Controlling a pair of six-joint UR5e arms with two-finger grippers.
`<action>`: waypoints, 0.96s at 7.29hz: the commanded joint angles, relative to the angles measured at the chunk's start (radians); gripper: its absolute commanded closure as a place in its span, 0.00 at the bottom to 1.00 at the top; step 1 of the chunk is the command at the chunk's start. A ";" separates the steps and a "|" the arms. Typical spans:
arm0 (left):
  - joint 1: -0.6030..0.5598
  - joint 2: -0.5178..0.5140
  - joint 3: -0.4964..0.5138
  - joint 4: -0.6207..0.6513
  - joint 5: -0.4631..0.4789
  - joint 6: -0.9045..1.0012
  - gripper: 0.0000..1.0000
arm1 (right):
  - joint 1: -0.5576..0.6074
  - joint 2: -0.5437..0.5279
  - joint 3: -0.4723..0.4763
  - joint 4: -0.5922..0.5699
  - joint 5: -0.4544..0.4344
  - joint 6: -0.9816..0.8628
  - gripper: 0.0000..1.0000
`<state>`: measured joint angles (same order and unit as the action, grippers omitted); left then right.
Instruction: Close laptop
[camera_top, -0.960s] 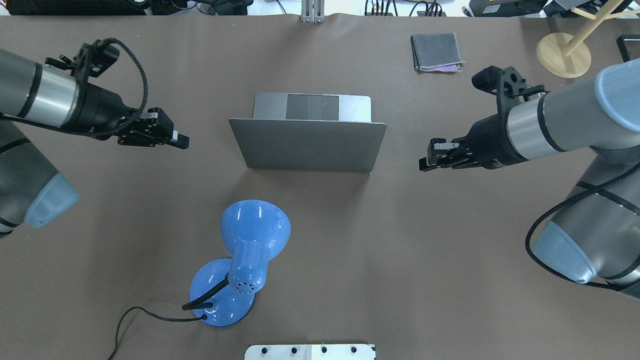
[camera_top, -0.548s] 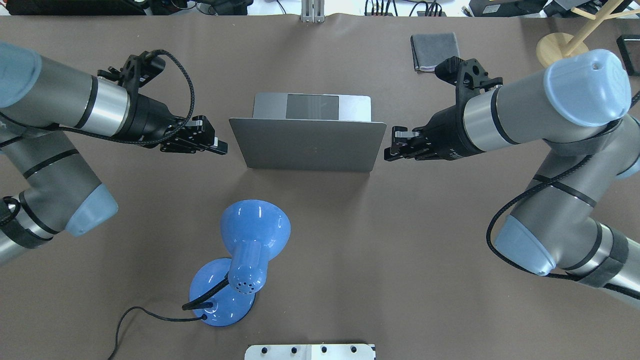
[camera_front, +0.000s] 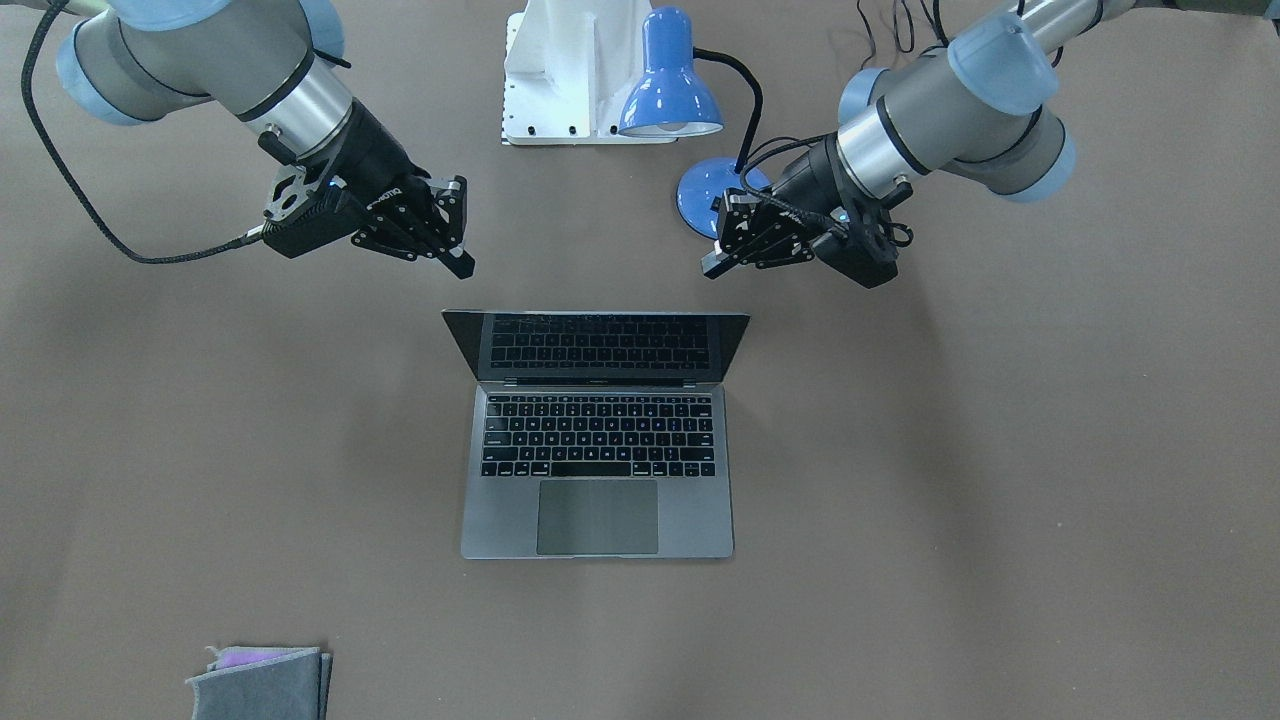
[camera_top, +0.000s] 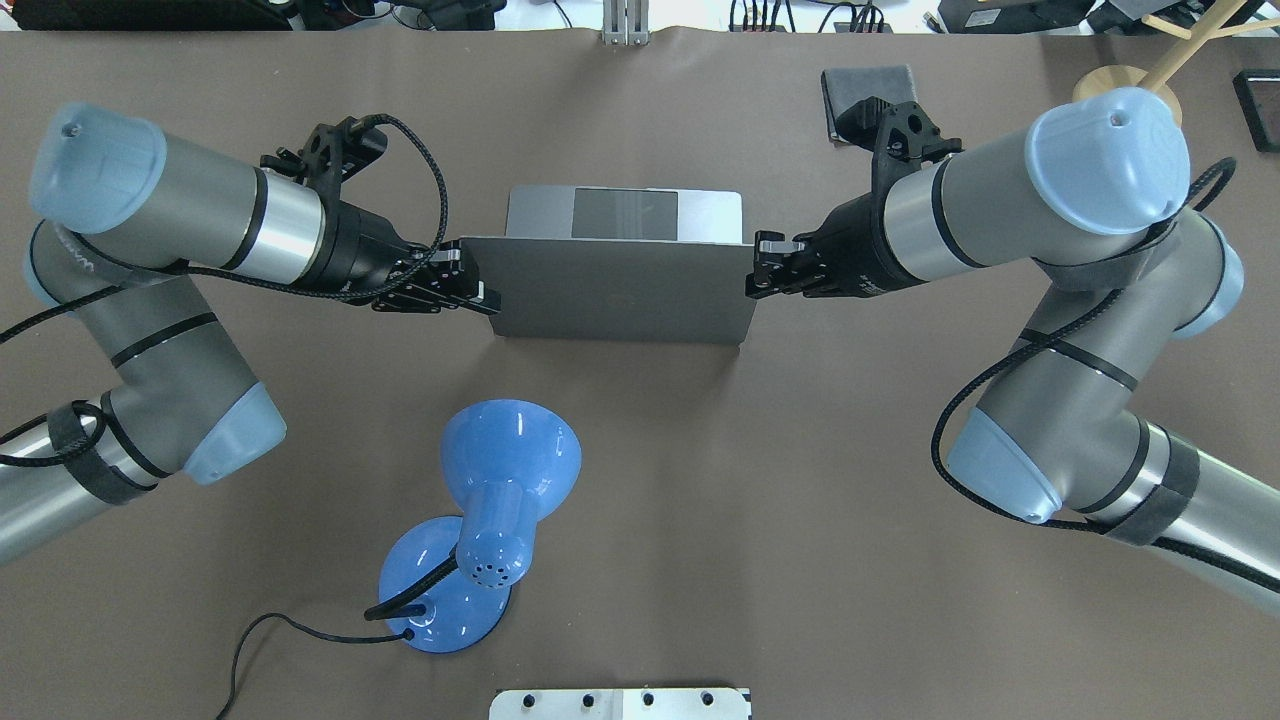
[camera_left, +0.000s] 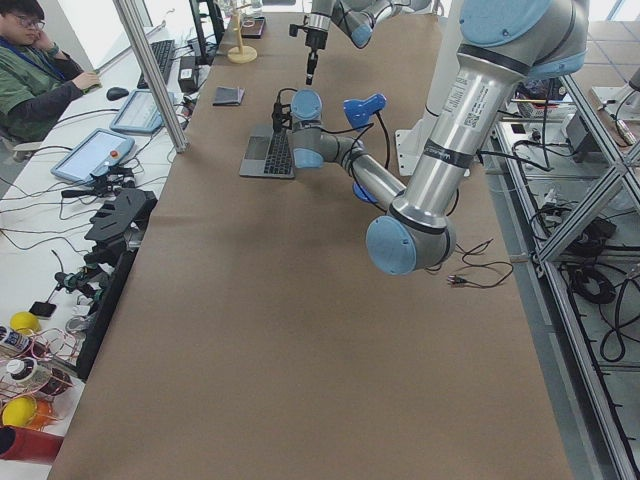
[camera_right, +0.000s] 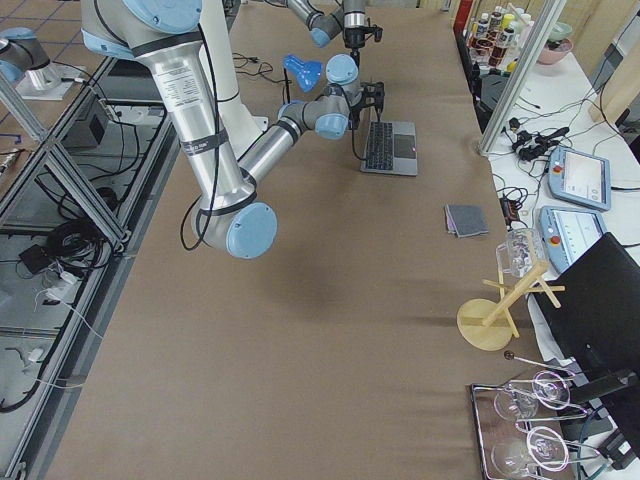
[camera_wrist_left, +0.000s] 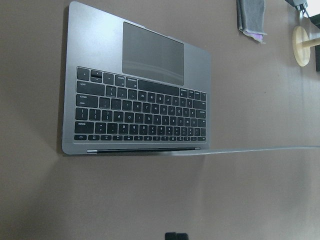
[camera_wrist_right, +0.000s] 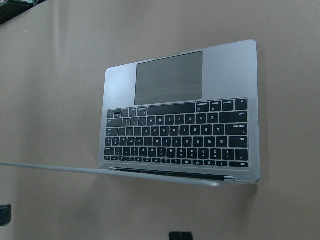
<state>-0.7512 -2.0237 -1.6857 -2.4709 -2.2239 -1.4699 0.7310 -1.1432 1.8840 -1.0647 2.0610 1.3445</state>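
The space-grey laptop (camera_top: 615, 290) stands open at mid-table, its lid raised and leaning toward the robot and its dark screen facing away. The front view shows its black keyboard and grey trackpad (camera_front: 597, 450). My left gripper (camera_top: 487, 297) is shut and empty at the lid's left edge, above the table; in the front view it (camera_front: 712, 265) hangs just behind the lid's upper corner. My right gripper (camera_top: 755, 280) is shut and empty at the lid's right edge (camera_front: 462, 265). I cannot tell whether either touches the lid. Both wrist views look down on the keyboard (camera_wrist_left: 140, 115) (camera_wrist_right: 175, 142).
A blue desk lamp (camera_top: 500, 500) with a black cord stands on the robot's side of the laptop. A folded grey cloth (camera_front: 262, 682) lies at the far right, partly behind my right wrist. A wooden stand (camera_top: 1125, 100) is at the far right corner. An operator (camera_left: 40, 70) sits beside the table.
Both arms have swung inward from the table's sides until their shut tips reach the lid's left and right edges. The laptop and its lid have not moved.
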 joint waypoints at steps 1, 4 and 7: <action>0.004 -0.010 0.017 0.000 0.006 0.003 1.00 | 0.011 0.029 -0.043 0.000 -0.012 -0.004 1.00; -0.005 -0.013 0.017 0.012 0.026 0.011 1.00 | 0.028 0.049 -0.075 0.000 -0.012 -0.007 1.00; -0.026 -0.049 0.069 0.014 0.053 0.034 1.00 | 0.041 0.057 -0.092 0.000 -0.010 -0.018 1.00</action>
<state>-0.7633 -2.0567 -1.6392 -2.4578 -2.1753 -1.4418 0.7673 -1.0884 1.8001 -1.0646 2.0508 1.3325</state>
